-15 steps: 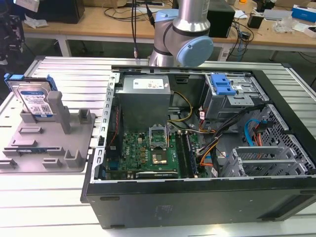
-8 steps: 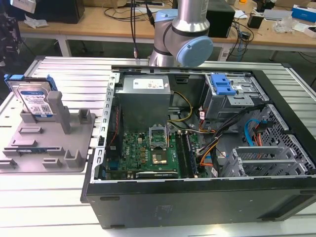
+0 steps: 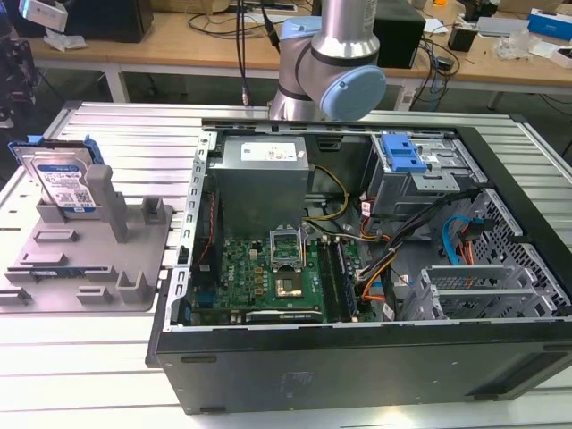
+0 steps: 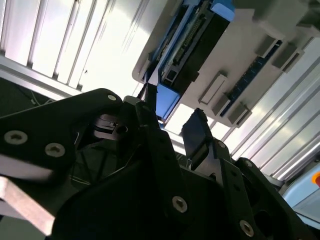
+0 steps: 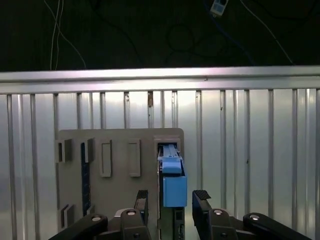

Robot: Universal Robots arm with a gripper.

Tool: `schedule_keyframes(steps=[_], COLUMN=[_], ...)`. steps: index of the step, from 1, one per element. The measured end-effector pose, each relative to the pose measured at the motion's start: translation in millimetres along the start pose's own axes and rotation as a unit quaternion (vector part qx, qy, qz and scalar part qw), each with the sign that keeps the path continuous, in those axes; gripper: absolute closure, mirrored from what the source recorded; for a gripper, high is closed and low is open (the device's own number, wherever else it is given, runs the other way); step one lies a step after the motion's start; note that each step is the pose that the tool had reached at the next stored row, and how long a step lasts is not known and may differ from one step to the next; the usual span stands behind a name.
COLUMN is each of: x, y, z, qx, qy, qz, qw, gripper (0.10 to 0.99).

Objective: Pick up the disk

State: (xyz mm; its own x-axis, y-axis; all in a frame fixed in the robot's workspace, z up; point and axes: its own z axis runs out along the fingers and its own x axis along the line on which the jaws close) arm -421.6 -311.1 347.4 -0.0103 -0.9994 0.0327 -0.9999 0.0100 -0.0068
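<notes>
The blue-railed silver metal disk [image 3: 64, 179] stood upright in the grey plastic holder [image 3: 116, 252] at the exterior view's left. Our released end effector [image 5: 171, 197] hovered just above its edge; we feared an off-centre closing could tilt it.

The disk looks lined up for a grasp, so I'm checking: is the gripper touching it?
Apart. In the first wrist view the open gripper straddles the disk, and the grey holder and slatted table show through gaps beside both fingers.
</notes>
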Motion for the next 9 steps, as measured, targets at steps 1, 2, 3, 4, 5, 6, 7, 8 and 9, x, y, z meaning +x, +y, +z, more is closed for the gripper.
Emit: schedule_keyframes(steps=[1, 2, 3, 4, 5, 6, 7, 8, 9], x=[0.0, 0.0, 0.0, 0.0, 0.0, -0.1, -0.1, -0.1, -0.1], y=[0.0, 0.0, 0.0, 0.0, 0.0, 0.0, 0.0, 0.0, 0.0], z=[0.5, 1.2, 1.8, 2.4, 3.0, 3.7, 4.4, 5.1, 5.9], qx=[-0.0001, -0.0002, -0.0003, -0.0004, -0.0004, -0.0005, -0.0006, -0.0006, -0.0008], qy=[0.0, 0.0, 0.0, 0.0, -0.0001, 0.0, 0.0, 0.0, 0.0], qz=[-0.001, -0.002, -0.002, -0.003, -0.003, -0.004, -0.004, -0.004, -0.005], qw=[1.0, 1.0, 1.0, 1.0, 1.0, 1.0, 1.0, 1.0, 1.0], gripper=[0.604, 0.604, 0.604, 0.604, 0.604, 0.604, 0.604, 0.604, 0.604])
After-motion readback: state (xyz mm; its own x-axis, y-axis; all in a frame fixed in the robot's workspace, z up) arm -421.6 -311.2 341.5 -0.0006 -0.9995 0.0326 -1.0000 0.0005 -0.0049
